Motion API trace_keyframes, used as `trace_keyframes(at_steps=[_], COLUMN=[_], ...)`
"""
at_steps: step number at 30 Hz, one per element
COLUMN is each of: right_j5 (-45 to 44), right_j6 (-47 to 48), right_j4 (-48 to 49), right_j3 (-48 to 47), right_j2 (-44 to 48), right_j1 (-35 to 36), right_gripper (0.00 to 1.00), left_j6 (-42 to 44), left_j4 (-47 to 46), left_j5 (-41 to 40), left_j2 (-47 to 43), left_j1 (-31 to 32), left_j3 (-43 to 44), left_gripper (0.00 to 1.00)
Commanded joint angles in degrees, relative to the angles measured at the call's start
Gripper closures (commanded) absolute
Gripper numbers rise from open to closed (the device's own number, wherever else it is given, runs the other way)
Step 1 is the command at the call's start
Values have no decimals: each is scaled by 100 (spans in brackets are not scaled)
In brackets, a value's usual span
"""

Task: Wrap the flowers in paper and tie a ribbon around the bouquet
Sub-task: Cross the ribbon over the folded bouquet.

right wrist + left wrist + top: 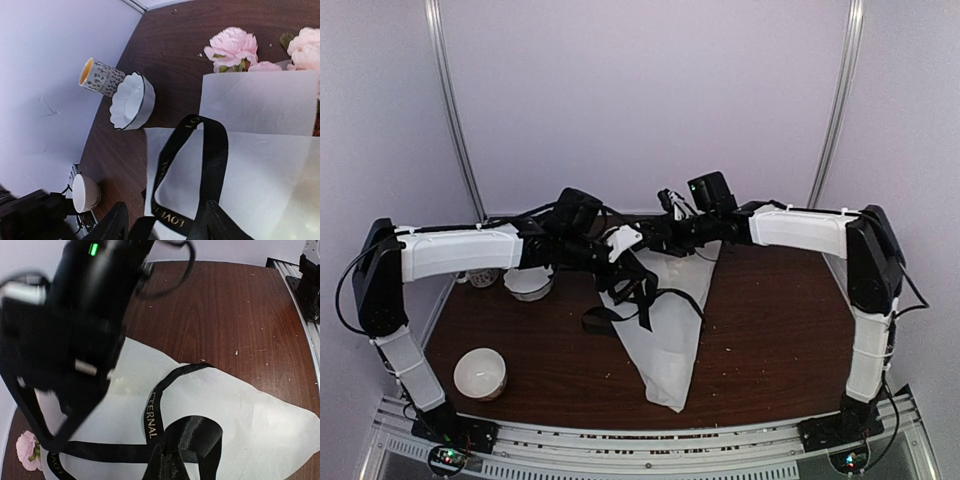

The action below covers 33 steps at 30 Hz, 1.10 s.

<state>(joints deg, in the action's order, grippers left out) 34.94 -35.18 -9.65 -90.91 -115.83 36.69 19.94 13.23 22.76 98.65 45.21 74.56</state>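
The bouquet lies on the brown table as a white paper (670,350) cone, its narrow tip toward the near edge. Pink flowers (232,45) poke out of the paper (260,100) at the wide end; one bloom (25,450) also shows in the left wrist view. The black ribbon (640,290) with gold lettering loops loosely over the cone. My left gripper (172,467) is shut on the ribbon (195,432), pinching a folded loop above the paper (240,410). My right gripper (167,225) is open, and a standing loop of ribbon (210,150) rises beyond its fingers.
A scalloped white bowl (132,100) and a patterned cup (100,77) stand at the back left. A second white bowl (480,372) sits near the front left edge. The right arm (75,340) fills the upper left of the left wrist view, close over the cone.
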Motion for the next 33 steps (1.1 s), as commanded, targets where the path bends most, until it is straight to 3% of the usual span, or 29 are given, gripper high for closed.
trace_keyframes(at_steps=[1,10,15,19,21,24,25,27,28,31,33], right_j5=[71,1169,1350,1143,1100,990,943,853,808,716,698], right_j6=[217,-103,-291,-326,-321,-209,-187,-135,-105,23,86], right_j4=[127,1947,2332,2252,2200,1936,1899,1801,1736,1526,1400], right_j3=[707,2515,2577,2387,2246,2024,2017,2024,2029,2042,2042], right_j2=[1003,1766,1576,1266,1141,1085,1113,1166,1182,1179,1172], right_j1=[-236,-110,61,111,111,102,95,65,48,15,12], right_gripper=[47,47,39,40,52,87,95,100,100,100,100], left_j6=[-579,-1294,-1371,-1356,-1363,-1373,-1390,-1467,-1520,-1736,-1954], left_j4=[-752,-713,-816,-799,-761,-702,-689,-646,-620,-466,-321], left_j5=[-257,-496,-418,-267,-234,-183,-154,-94,-33,133,-51], left_j2=[84,656,654,655,655,642,626,584,563,550,571], left_j1=[-125,-253,-276,-276,-283,-316,-338,-402,-448,-647,-859], left_j3=[82,530,483,480,476,436,410,365,346,366,391], left_gripper=[100,100,100,100,100,100,100,100,96,58,46])
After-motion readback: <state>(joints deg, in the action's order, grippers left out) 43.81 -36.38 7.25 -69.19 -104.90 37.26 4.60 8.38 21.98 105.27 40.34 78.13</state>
